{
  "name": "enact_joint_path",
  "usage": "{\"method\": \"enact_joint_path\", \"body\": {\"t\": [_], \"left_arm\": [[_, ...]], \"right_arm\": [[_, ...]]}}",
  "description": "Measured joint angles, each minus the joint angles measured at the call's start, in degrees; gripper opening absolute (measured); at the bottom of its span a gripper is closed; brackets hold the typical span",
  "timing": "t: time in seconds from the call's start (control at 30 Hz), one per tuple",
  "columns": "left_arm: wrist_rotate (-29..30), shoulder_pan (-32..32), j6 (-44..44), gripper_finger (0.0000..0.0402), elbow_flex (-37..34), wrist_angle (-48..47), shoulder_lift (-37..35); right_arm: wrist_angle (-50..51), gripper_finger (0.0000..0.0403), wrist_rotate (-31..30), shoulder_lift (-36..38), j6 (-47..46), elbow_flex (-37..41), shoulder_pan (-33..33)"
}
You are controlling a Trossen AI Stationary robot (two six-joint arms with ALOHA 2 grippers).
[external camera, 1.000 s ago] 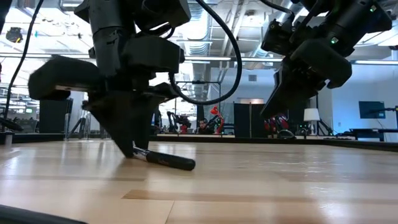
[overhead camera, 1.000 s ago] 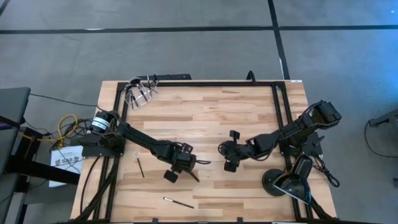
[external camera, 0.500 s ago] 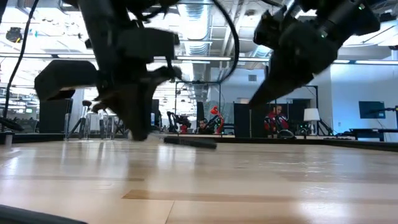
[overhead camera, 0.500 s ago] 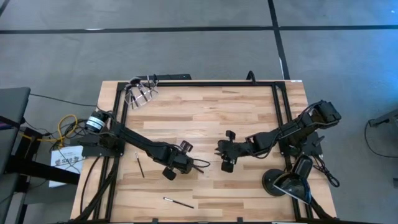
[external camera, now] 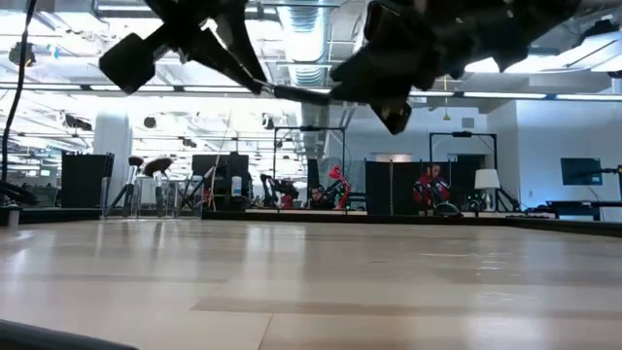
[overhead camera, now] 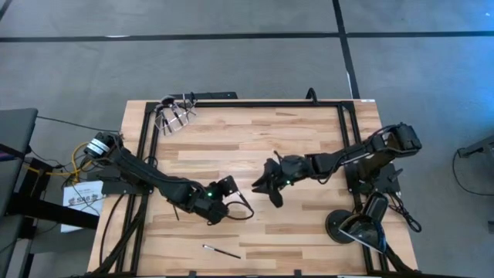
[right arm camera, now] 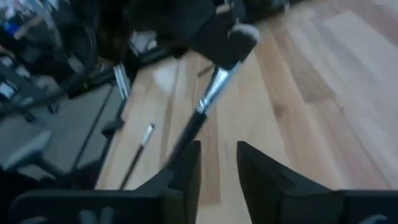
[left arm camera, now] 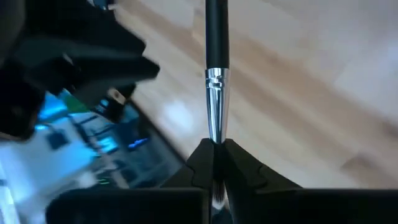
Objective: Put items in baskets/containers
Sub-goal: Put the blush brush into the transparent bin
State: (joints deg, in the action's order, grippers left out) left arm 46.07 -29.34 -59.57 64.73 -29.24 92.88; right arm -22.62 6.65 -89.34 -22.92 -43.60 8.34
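Observation:
My left gripper [left arm camera: 214, 149] is shut on a slim makeup brush [left arm camera: 216, 74] with a dark handle and a silvery ferrule. It holds the brush high above the table's middle [external camera: 296, 94]. The handle points at my right gripper [right arm camera: 217, 165], which stands open, its fingers near the handle's free end [right arm camera: 180, 144]. In the high view the two grippers meet near the centre, left [overhead camera: 230, 199] and right [overhead camera: 266, 188]. The clear cup [overhead camera: 171, 117], with several brushes in it, sits at the table's far left corner. My left gripper pinches the brush between its two fingers at the ferrule's bristle end [left arm camera: 214, 138]. The fingers lie along the brush, which sticks straight out ahead of them. The brush is lifted clear of the table, about level. My right gripper: I cannot tell whether its fingers touch the handle's end.
One loose brush [overhead camera: 221, 251] lies near the table's near edge, and another [right arm camera: 140, 149] lies by the left arm. A round black lamp base [overhead camera: 343, 228] stands at the near right corner. A black frame rail [overhead camera: 247, 103] runs along the far edge.
My left gripper has risen from the table with the brush and rolled its wrist. The brush, which lay on the wood, is now lifted clear and about level. My right gripper has moved toward the table's left, up to the brush's handle, and tipped nearer to level.

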Motion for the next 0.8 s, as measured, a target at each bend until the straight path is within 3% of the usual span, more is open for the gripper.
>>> {"method": "enact_joint_path", "body": {"t": [0.2,0.4,0.8], "left_arm": [[5.1,0.9,-12.2,0.0017,0.0,1.1,0.0],[6.9,2.5,-25.1,0.0018,0.0,8.5,0.0],[5.7,3.8,-40.8,0.0018,0.0,21.3,0.0]], "right_arm": [[-5.4,0.0160,0.7,0.0,-2.1,0.0,-1.4],[-6.6,0.0204,-0.2,0.0,-2.1,0.0,-1.2],[-3.9,0.0175,-0.8,0.0,0.8,0.0,-1.3]]}}
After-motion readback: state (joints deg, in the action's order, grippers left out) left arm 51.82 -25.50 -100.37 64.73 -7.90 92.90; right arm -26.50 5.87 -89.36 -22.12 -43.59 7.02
